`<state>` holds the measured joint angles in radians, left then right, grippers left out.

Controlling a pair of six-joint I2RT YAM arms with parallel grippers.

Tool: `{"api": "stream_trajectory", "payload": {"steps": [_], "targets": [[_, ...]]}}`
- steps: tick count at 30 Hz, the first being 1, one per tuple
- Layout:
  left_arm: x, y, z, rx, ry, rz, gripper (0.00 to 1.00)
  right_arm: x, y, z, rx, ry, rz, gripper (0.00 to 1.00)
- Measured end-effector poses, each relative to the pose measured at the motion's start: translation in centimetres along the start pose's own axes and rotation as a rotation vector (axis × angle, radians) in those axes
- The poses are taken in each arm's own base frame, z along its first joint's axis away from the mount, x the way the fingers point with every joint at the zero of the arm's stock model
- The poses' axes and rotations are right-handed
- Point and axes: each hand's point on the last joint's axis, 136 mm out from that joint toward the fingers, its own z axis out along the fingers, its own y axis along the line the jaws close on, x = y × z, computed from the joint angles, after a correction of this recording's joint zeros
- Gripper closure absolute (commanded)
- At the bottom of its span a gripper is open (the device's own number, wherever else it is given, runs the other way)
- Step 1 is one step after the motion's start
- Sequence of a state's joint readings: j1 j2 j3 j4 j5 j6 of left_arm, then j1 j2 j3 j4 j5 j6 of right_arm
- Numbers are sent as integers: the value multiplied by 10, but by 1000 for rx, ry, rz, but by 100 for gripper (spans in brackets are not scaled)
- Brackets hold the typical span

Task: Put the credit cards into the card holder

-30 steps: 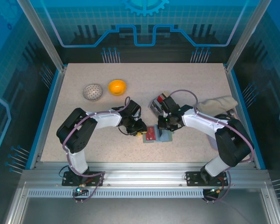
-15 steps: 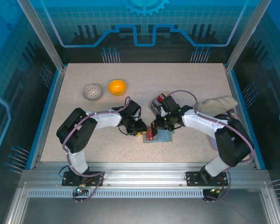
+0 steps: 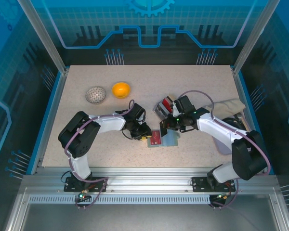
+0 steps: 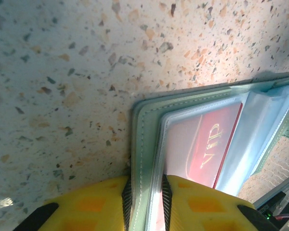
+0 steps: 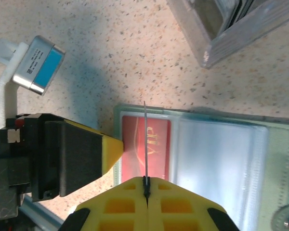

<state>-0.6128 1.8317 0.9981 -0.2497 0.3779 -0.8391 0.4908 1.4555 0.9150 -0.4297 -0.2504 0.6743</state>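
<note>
The table [image 3: 183,86] is speckled and matt — the holder [image 4: 142,144] has a stitched edge, shiny clear plastic pockets.

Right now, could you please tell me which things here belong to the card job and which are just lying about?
Job: card holder, pinched by left tool; red card inside it; thin card in right tool; clear case of cards.
Lying about: speckled ball; orange round object; beige cloth.
</note>
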Motion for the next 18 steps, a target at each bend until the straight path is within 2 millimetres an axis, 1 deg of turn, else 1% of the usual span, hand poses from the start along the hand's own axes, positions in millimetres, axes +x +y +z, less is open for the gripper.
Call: {"api": "stream_trajectory", "payload": {"steps": [3,5,11,13,15,18], "targets": [[0,0,0,0,0,0,73,6,0,8,-10,37,12,99],[0,0,0,0,0,-1,73,8,-4,9,13,41,13,99],[0,0,0,1,0,0,73,5,-32,-8,199,-1,-10,99],[0,0,0,1,-1,0,73,8,-43,-12,257,1,-24,99],[0,0,0,1,-1,0,73,10,-50,-14,292,8,-30,99],[0,0,0,1,-1,0,73,13,-54,-13,307,16,-34,99]]}}
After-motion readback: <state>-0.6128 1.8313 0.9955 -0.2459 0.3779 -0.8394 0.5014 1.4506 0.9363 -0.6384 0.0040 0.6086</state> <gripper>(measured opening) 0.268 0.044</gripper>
